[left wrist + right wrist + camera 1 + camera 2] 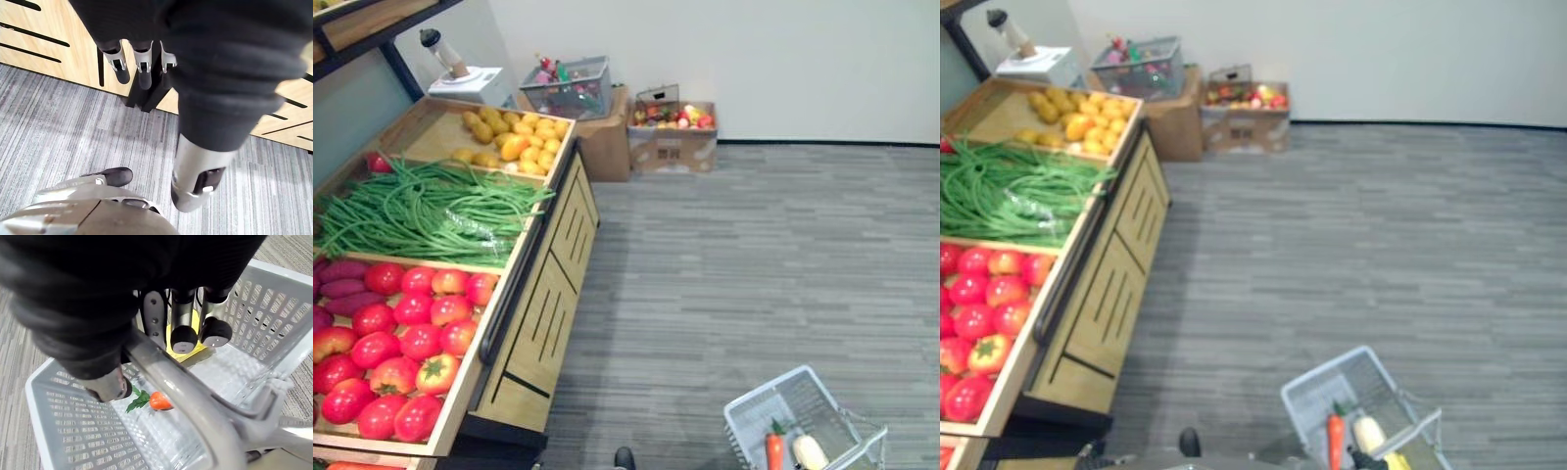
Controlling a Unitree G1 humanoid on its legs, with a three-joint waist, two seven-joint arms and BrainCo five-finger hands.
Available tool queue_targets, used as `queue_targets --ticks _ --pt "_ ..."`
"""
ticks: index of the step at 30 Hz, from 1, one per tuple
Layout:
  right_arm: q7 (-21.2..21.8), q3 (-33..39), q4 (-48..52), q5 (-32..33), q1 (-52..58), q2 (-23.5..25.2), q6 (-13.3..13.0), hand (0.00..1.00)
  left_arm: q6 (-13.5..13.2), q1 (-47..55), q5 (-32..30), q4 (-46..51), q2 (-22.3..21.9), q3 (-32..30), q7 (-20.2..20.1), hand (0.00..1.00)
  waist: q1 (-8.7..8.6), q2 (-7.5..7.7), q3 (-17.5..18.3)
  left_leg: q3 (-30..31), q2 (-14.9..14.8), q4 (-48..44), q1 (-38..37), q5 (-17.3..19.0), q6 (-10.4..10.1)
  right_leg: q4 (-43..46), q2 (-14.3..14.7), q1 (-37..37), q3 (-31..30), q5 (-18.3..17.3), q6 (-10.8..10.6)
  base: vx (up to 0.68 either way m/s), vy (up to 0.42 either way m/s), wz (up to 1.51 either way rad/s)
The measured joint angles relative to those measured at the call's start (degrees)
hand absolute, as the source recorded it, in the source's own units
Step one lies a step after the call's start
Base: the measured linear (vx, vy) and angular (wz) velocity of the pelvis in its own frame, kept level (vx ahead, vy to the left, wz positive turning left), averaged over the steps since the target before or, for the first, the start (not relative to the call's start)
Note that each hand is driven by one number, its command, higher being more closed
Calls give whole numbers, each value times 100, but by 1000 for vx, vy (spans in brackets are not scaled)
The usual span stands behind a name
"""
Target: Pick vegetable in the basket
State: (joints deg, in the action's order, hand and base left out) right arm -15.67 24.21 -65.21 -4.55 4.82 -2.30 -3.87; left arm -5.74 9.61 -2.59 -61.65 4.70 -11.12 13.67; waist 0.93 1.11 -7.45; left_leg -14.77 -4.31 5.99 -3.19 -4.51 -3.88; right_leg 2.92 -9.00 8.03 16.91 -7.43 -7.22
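Right hand (182, 316) has its fingers curled round the handle of the grey plastic mesh basket (754, 401), well apart from the wooden produce stand (543, 294). Inside the basket lie one orange carrot (773, 452) and one pale oblong vegetable (810, 452). Left hand (139, 63) hangs near the stand's front, fingers straight.

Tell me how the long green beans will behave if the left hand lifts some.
Probably floppy: the long thin green beans lie in curving strands, so loose ends would droop. Likely light, but the strands cross and tangle, so neighbours may drag along. Expect a one-handed lift, since the right hand is curled round the grey plastic basket's handle.
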Motion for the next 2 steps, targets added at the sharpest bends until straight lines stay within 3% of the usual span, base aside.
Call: queue_targets --ticks 2 --pt "8 -6 -37 0 -24 1 6 100 -1 -21 -2 -30 10 1 -36 0 3 6 0 45 19 0 1 2 3 -4 -20 8 29 -4 0 -45 19 5"
